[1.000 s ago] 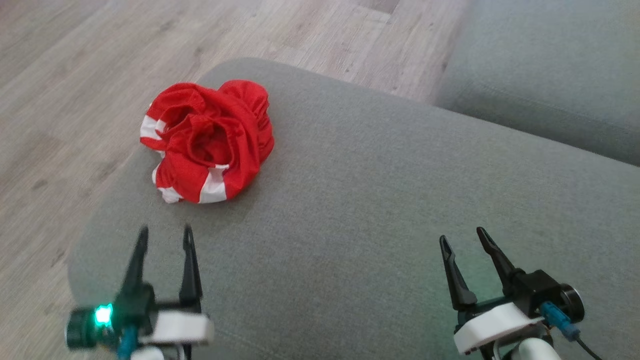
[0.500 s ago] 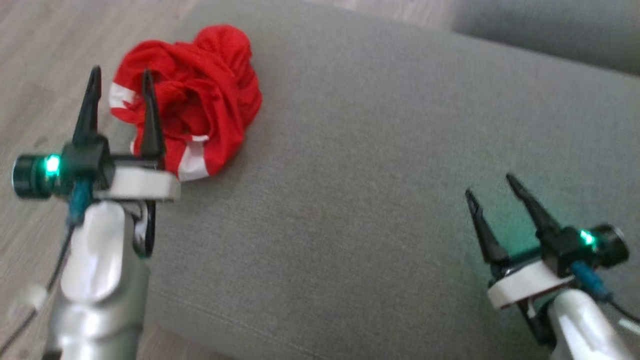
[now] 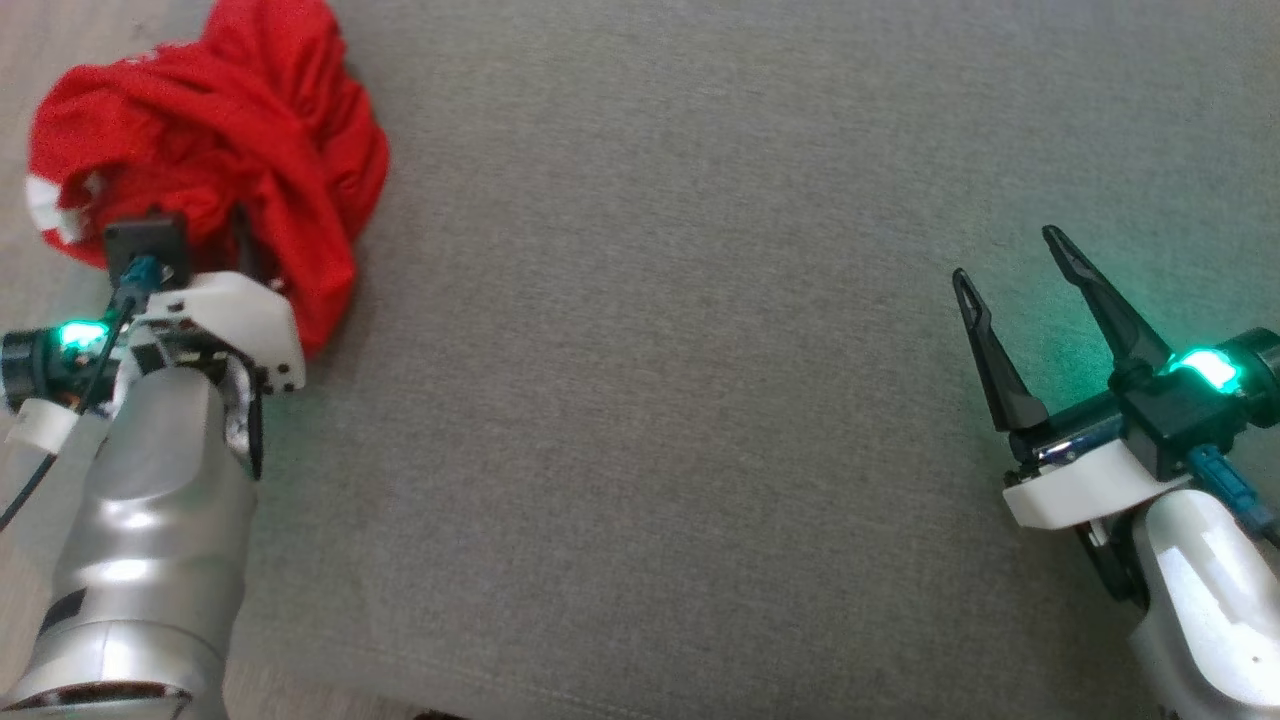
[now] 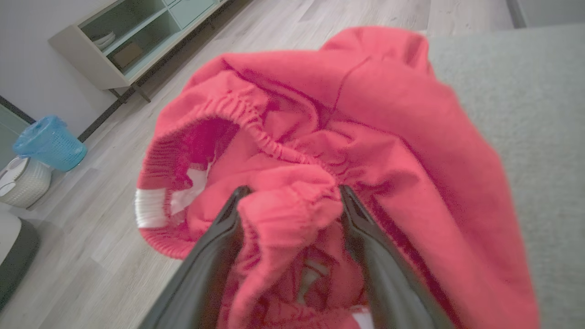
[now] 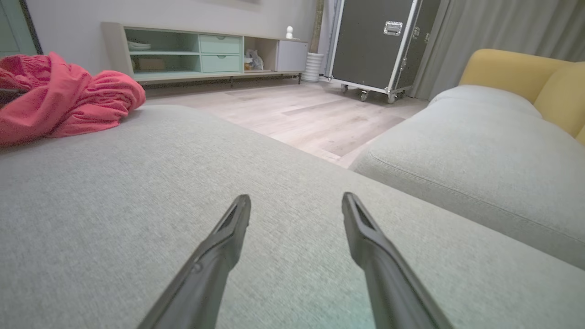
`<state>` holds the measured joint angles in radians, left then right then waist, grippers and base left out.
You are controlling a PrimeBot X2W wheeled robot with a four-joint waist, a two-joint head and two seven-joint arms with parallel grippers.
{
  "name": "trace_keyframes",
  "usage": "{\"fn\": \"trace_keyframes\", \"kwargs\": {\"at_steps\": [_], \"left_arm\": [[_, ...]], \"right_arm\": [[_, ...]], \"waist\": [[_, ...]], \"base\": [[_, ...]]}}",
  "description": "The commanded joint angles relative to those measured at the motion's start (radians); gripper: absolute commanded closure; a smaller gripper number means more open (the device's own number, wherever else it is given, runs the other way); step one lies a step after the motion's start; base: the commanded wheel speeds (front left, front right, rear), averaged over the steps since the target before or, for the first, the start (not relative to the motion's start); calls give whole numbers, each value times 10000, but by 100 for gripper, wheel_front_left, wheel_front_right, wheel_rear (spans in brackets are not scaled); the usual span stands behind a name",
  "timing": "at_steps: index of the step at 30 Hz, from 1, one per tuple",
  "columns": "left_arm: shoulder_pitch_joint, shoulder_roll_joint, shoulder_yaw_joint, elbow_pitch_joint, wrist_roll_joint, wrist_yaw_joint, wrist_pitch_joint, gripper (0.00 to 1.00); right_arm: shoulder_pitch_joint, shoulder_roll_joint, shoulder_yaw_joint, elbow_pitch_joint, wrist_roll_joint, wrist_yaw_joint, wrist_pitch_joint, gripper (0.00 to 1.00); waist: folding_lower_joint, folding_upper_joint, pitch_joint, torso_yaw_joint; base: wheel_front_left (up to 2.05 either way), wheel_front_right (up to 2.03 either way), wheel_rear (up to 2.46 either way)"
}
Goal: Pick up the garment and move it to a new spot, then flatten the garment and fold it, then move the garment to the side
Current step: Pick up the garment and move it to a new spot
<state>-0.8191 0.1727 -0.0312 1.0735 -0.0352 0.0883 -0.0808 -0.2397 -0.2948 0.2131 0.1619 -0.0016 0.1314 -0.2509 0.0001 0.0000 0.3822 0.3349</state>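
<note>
Two end effectors are out over the grey sofa cushion, and only one is engaged. The garment, red with white bands, lies crumpled in a loose heap at the cushion's far left corner, right by the edge, with the wooden floor beyond it. The left end effector is pushed into that heap. Its two dark fingers stand spread on either side of a puffed fold just below the gathered elastic waistband, with cloth bulging between them but not pinched. It is released and has not taken hold.

That placement looks deliberate. A thick ridge near the waistband gives the fingers more to bite than a single thin layer, so the heap would probably lift in one piece.

The right end effector hovers over bare cushion well apart from the garment, fingers wide and holding nothing. It seems parked there to keep the middle of the cushion free as a landing spot.

By my reading, the first step, picking up, is under way. Closing on the fold comes next, and a shallow bite could let the fabric slip out.
</note>
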Motion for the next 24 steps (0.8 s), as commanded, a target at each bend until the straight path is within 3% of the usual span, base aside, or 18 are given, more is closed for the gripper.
{"fn": "trace_keyframes", "kwargs": {"at_steps": [1, 5, 7, 8, 16, 24], "left_arm": [[-382, 593, 313, 14, -30, 87, -146, 0], [-451, 612, 313, 483, -129, -14, -334, 0], [-519, 628, 277, 688, -165, -127, -569, 89], [-564, 618, 274, 762, -201, -181, -707, 100], [-1012, 725, 56, 589, -250, -660, -1667, 100], [-866, 1054, -98, -1449, -210, -900, -1804, 100]], "right_arm": [[-88, -87, 133, -361, -97, -7, -109, 0], [-1, -107, 35, -369, -84, -7, -109, 0], [53, -102, -24, -372, -68, -7, -109, 0], [77, -97, -47, -367, -64, -7, -109, 0], [104, 263, -17, -254, 6, -7, -109, 0], [290, 937, -20, -94, 112, -7, -109, 0]], "waist": [[-1, 0, 178, -211], [-1, 0, 198, -261], [-1, 0, 191, -264], [-1, 0, 177, -257], [-1, 0, -295, -287], [-1, 0, -1554, -859]], "base": [[0, 0, 0], [0, 0, 0], [0, 0, 0], [0, 0, 0], [0, 0, 0], [0, 0, 0]]}}
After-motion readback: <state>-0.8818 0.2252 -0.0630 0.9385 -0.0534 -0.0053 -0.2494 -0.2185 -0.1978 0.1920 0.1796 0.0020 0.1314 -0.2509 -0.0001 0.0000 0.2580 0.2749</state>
